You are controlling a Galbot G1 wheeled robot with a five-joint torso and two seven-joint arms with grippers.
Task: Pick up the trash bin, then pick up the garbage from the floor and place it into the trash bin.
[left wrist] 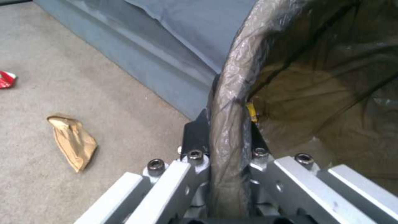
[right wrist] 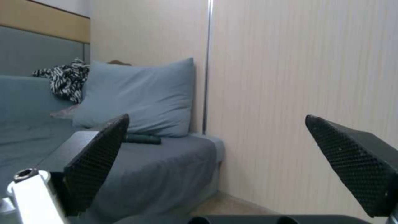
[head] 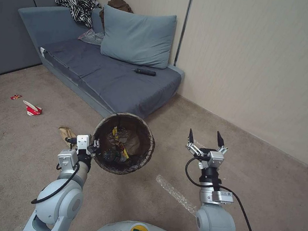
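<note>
Your left gripper [head: 95, 146] is pinched onto the rim of the trash bin [head: 147, 137], one finger inside and one outside the brown liner; the left wrist view shows this clamp close up [left wrist: 226, 137], with the liner crumpled between the black fingers. Your right gripper [head: 204, 139] hangs over bare carpet to the right of the bin, its two fingers spread wide and holding nothing; its own camera looks past them [right wrist: 215, 149] toward the sofa.

You cannot see the bin's white wall: from the head camera you look straight into its mouth, and the liner covers the rim all round. Inside, the contents are dark and tangled; you can make out a yellow wrapper [head: 119, 143] and something greenish below it, but not what else is there.

On the floor to your left you can count three pieces of litter: a tan paper bag [head: 66, 133] partly hidden behind the left wrist, a red-and-white paper cup [head: 32, 109] lying crushed on its side, and a tiny red wrapper [head: 16, 96] beyond it. The bin is held tilted just in front of the grey sofa [head: 128, 81].
</note>
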